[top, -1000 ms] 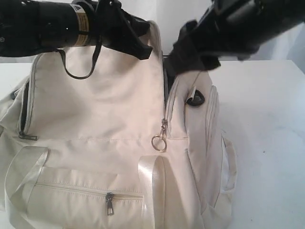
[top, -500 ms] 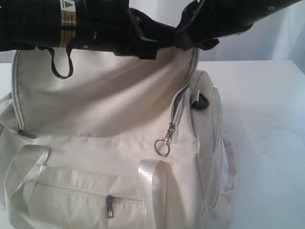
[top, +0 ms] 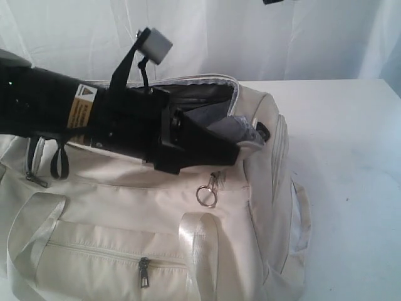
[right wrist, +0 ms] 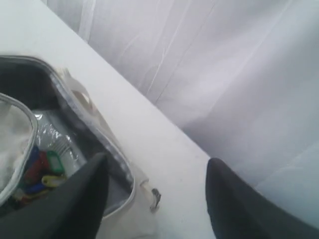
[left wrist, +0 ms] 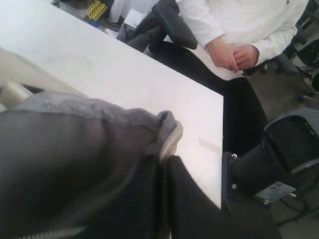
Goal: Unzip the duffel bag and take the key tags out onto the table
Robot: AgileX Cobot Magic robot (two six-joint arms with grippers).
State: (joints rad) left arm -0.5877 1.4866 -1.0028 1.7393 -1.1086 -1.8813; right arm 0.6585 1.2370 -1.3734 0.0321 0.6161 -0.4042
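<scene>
Cream duffel bag point(top: 125, 216), white table point(top: 351, 157)

A white curtain point(top: 282, 44) is hanging across the back, from ten to two o'clock in the exterior view, and soft even light is falling on it. In the left wrist view, a person point(left wrist: 234, 20) in white is sitting by a black chair point(left wrist: 172, 22). A yellow crate point(left wrist: 97, 9) and grey floor point(left wrist: 284, 89) are showing beyond.

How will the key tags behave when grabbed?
The key tags look like small loose plastic pieces, so probably light and apt to dangle or splay. Smooth plastic may slip. The soft rim of the duffel bag could sag inward.
</scene>
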